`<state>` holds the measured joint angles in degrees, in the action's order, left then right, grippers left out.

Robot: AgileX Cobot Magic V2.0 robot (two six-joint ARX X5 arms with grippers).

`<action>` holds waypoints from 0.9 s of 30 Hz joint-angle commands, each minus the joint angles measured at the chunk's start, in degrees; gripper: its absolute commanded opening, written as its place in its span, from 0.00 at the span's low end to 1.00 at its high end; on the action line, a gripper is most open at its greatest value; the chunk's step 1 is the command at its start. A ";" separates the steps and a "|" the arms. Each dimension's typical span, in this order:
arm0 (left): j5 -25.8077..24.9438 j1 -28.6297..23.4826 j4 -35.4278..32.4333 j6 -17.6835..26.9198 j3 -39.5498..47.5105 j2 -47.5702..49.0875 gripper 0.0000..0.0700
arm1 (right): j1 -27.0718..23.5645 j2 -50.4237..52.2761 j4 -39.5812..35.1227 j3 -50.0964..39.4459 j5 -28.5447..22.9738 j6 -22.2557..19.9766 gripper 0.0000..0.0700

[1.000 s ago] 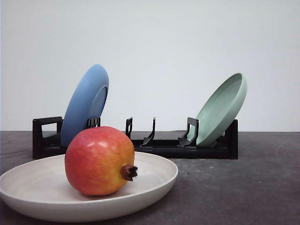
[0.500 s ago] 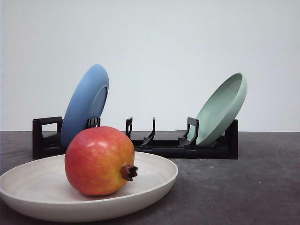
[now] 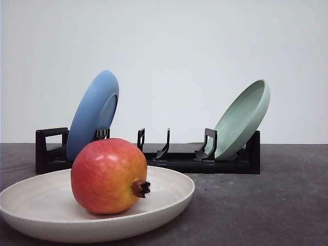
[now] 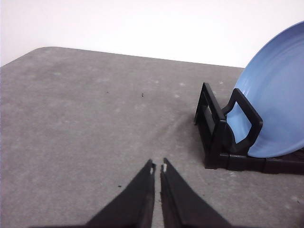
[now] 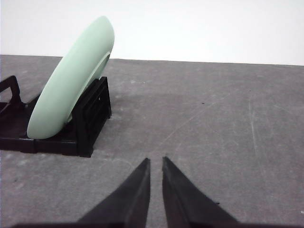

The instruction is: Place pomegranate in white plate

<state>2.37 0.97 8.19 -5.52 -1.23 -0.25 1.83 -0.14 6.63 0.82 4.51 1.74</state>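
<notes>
Pomegranate [image 3: 108, 176]: lies inside the white plate [image 3: 169, 197], resting on the plate's floor just right of centre, crown nub turned toward the right and slightly toward the camera.
White plate: sits flat on the desk [image 3: 266, 200] in front of the rack [image 3: 179, 161]; shallow, with a gently raised rim.
Task status: judged complete; the fruit is in the plate and nothing is touching it.
Left gripper [image 4: 157, 167]: fingers pressed nearly together with a hairline slit between the tips, holding nothing; it hangs over bare desk near the rack end that carries the blue plate [image 4: 278, 104].
Right gripper [image 5: 156, 161]: fingers close together with a narrow gap, holding nothing; it hangs over bare desk beside the rack end that carries the green plate [image 5: 71, 80].
Weight: judged moderately heavy for its size, dense and solid.
Stiffness: judged firm; the rind should take a steady squeeze without denting.
Surface: glossy skin, judged slippery under smooth fingers.
Shape risk: round, so it may roll within the plate if nudged; the rim looks too low to stop a hard push.
Fragile part: the dry crown nub, judged liable to snap if pinched.
Hold point, if regrasp is needed: across the widest part of the body, fingers on opposite flanks, clear of the nub, approached from above.
Plate handling: judged light and stiff; could slide on the desk under a sideways push.
</notes>
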 commanded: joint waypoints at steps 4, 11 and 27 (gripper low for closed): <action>-0.20 0.00 -0.46 0.06 0.55 0.09 0.00 | -0.02 -0.07 -0.63 -0.22 -0.04 0.17 0.06; -0.20 0.00 -0.47 0.04 0.55 0.09 0.00 | -0.02 -0.07 -0.64 -0.22 -0.04 0.15 0.06; -0.20 0.00 -0.46 0.06 0.55 0.09 0.00 | -0.02 -0.07 -0.65 -0.22 -0.04 0.17 0.06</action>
<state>2.37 0.97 8.19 -5.52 -1.23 -0.25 1.83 -0.14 6.63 0.82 4.51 1.74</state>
